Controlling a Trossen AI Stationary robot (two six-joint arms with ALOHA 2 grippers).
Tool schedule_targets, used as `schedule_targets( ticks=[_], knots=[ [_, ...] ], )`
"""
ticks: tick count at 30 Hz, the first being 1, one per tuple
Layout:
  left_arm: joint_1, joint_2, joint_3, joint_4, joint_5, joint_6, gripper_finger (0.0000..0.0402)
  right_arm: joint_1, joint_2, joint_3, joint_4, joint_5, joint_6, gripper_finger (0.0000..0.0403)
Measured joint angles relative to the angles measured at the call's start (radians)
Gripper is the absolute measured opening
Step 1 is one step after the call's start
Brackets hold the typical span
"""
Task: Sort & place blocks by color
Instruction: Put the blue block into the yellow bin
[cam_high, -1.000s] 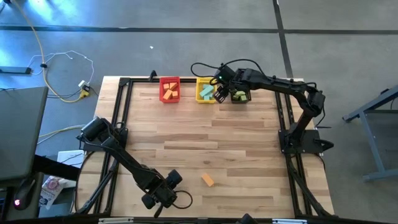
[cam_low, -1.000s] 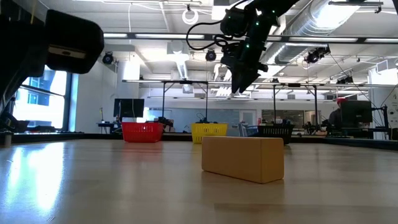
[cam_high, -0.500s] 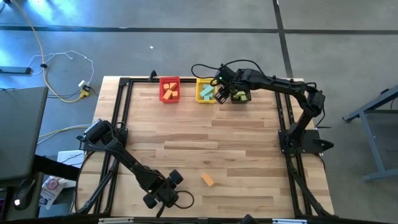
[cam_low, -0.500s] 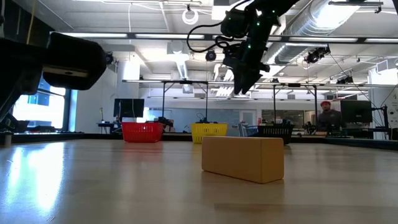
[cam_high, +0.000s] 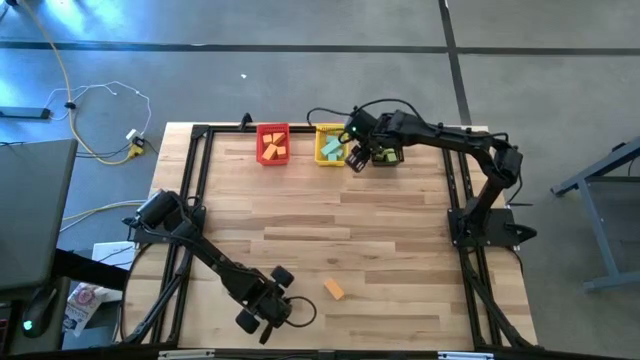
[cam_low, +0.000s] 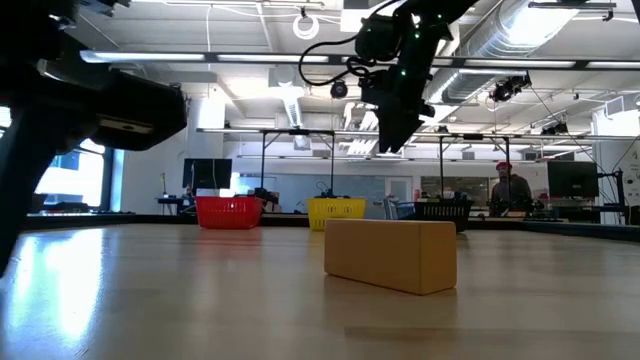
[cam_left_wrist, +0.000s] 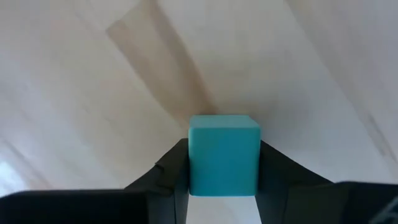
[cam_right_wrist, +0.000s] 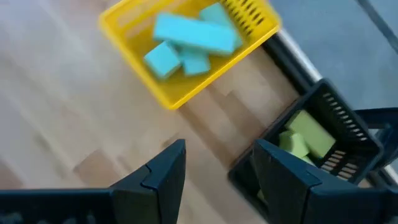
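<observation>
My left pincer (cam_high: 268, 312) pinches a teal cube (cam_left_wrist: 224, 155) at the table's (cam_high: 300, 215) near edge. The yellow bin (cam_high: 329, 145) lies toward 1 o'clock, far across; my right pincer (cam_high: 356, 156), spread and empty, hangs beside it

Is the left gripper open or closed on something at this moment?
Closed on a teal cube. In the left wrist view both dark fingers press its two sides, above the wooden table.
</observation>
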Motion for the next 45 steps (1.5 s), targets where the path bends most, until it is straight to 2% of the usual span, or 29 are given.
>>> schedule_targets(
  ticks=[11,23,36,45],
  knots=[
    [0.065,-0.090,-0.001,-0.120,-0.225,0.039,0.0106,0.182,0.000,0.000,-0.158,-0.039,0.089,0.0174],
    [0.235,-0.170,-0.001,-0.246,-0.370,0.186,0.0106,0.416,0.000,0.000,-0.167,-0.018,0.235,0.0174],
    [0.462,-0.169,-0.001,-0.163,-0.396,0.402,0.0106,0.619,0.000,0.000,-0.245,0.119,0.511,0.0174],
    [0.630,-0.169,-0.001,0.045,-0.309,0.595,0.0106,0.718,0.000,0.000,-0.258,0.162,0.689,0.0174]
  ],
)
